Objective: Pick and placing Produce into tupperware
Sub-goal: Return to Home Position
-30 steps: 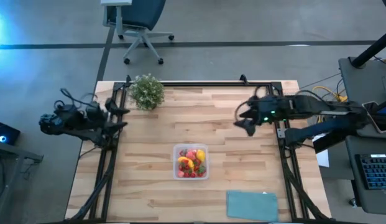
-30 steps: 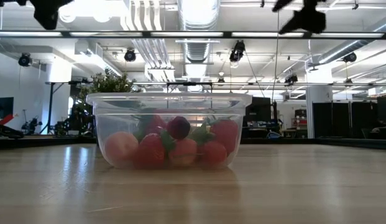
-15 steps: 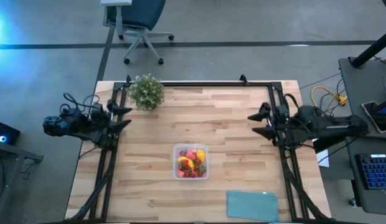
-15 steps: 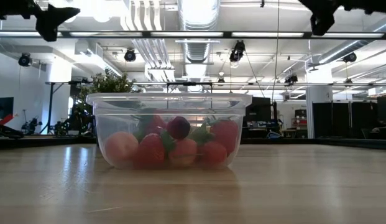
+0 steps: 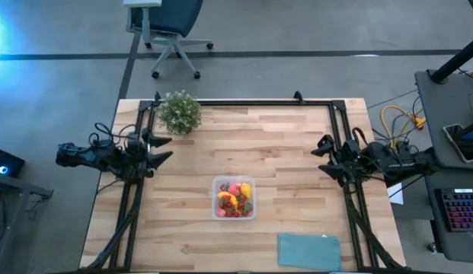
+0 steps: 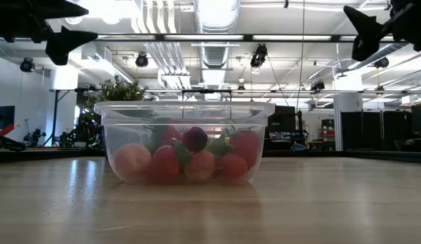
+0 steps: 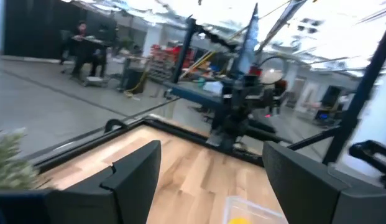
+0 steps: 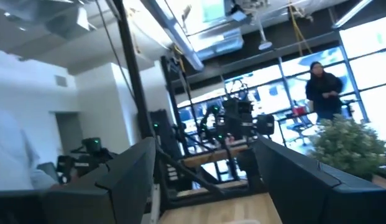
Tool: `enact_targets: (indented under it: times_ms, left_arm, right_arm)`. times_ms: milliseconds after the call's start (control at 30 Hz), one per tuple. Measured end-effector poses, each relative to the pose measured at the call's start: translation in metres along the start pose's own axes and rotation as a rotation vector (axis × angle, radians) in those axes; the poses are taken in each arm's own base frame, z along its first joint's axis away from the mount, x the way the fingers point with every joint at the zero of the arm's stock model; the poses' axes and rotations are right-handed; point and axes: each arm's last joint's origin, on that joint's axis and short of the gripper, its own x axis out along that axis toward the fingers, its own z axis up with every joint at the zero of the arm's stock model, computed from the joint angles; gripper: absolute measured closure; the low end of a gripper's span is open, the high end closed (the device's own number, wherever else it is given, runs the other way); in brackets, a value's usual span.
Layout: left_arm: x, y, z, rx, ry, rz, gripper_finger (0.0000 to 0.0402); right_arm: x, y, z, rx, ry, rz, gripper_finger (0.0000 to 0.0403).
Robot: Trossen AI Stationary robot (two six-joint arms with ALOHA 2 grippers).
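Note:
The clear squarish tupperware (image 5: 234, 198) stands on the table's near middle, filled with red and pink berries, a yellow banana and a lemon (image 5: 245, 190); in the low view the tupperware (image 6: 184, 142) shows the berries (image 6: 196, 163) through its wall. My left gripper (image 5: 161, 148) is open at the table's left edge, well above the table and apart from the tupperware. My right gripper (image 5: 324, 156) is open at the right edge, also raised. In the left wrist view my left gripper (image 7: 208, 180) points across the table; a yellow piece (image 7: 241, 219) shows low down.
A bushy green potted plant (image 5: 180, 112) stands at the far left corner. A flat teal rectangle (image 5: 308, 250) lies at the near right edge. Black frame rails run along the left, right and far sides. People show in the room beyond in the wrist views.
My right gripper has drawn back from over the table toward the right edge. My left gripper has moved a little rightward, in over the left edge. The tupperware and its produce have stayed still.

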Motion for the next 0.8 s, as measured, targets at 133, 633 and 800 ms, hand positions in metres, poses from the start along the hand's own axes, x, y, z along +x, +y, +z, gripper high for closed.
enact_targets:
  times_ms: [133, 633, 800]
  left_arm:
    - [0.0, 0.005, -0.008, -0.017, 0.057, 0.118, 0.0134]
    - [0.002, 0.014, -0.049, -0.106, 0.231, 0.205, 0.0134]
    - [0.006, 0.014, -0.063, -0.04, 0.235, 0.15, 0.0134]
  right_arm:
    - [-0.001, -0.002, -0.004, -0.034, 0.044, -0.025, 0.0131]
    - [-0.003, -0.01, -0.014, 0.072, 0.113, -0.197, 0.0133]
    - [-0.003, -0.009, -0.013, -0.018, 0.127, -0.147, 0.013]
